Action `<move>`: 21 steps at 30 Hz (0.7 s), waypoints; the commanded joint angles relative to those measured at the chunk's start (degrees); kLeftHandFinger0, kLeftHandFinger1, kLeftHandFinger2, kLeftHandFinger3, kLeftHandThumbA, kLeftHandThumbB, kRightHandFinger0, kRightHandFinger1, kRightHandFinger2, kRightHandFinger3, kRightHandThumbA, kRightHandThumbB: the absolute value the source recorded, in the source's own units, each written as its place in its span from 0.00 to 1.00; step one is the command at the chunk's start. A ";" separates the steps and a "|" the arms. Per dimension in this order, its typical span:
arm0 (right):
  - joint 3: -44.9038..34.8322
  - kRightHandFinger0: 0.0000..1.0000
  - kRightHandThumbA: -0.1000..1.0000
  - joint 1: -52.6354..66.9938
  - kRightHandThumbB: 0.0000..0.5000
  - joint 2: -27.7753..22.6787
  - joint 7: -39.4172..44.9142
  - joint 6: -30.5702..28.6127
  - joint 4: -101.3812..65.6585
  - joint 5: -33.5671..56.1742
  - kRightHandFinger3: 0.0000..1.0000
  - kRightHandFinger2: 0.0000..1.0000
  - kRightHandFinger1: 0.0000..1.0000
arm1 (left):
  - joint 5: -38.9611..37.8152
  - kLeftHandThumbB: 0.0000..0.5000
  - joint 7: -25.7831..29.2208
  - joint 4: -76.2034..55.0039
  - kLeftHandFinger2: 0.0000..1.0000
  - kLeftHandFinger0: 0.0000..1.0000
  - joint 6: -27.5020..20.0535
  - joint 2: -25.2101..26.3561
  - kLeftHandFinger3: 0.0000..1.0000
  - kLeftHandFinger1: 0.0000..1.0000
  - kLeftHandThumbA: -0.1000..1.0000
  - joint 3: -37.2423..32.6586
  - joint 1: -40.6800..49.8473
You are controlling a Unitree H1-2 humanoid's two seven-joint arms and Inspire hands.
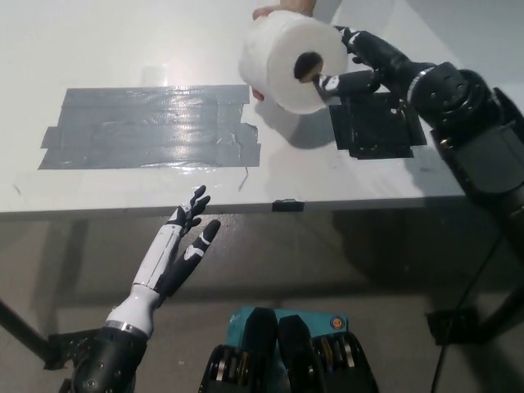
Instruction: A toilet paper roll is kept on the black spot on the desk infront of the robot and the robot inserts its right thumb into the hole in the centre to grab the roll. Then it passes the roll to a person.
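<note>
- The toilet paper roll [289,59] is held up in the upper middle of the frame, its hole facing the camera.
- The black right hand [360,72] reaches in from the right, its thumb in the roll's hole.
- A person's hand [282,11] touches the roll's top at the upper edge.
- A black spot [377,127] lies on the white desk [123,41] just right of the roll.
- A grey tape patch [151,127] sits at the left.
- The white left hand [182,241] rests at the lower left, fingers spread.
</note>
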 commanded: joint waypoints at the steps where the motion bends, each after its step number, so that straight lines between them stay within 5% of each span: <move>1: -2.42 1.00 0.67 -2.79 1.00 -3.02 5.42 1.45 -3.63 -0.21 1.00 1.00 1.00 | -0.94 0.04 -0.86 -1.39 1.00 1.00 0.24 0.14 1.00 1.00 0.90 -0.01 -1.90; 13: -10.83 1.00 0.99 3.24 0.95 -5.15 -2.15 3.51 -19.26 -3.83 1.00 1.00 1.00 | -1.07 0.02 -0.66 -0.55 1.00 1.00 -0.61 0.08 1.00 1.00 0.89 -0.03 -1.91; 14: -11.58 1.00 1.00 4.51 0.88 -5.82 -2.59 3.29 -22.85 -4.40 1.00 1.00 1.00 | -0.95 0.02 -0.61 -0.56 1.00 1.00 -0.61 0.05 1.00 1.00 0.89 -0.07 -2.04; 21: -14.26 1.00 1.00 19.38 0.88 -6.31 -1.75 6.49 -50.95 -5.30 1.00 1.00 1.00 | -1.57 0.03 -0.43 -0.58 1.00 1.00 -0.61 -0.32 1.00 1.00 0.89 0.23 -1.25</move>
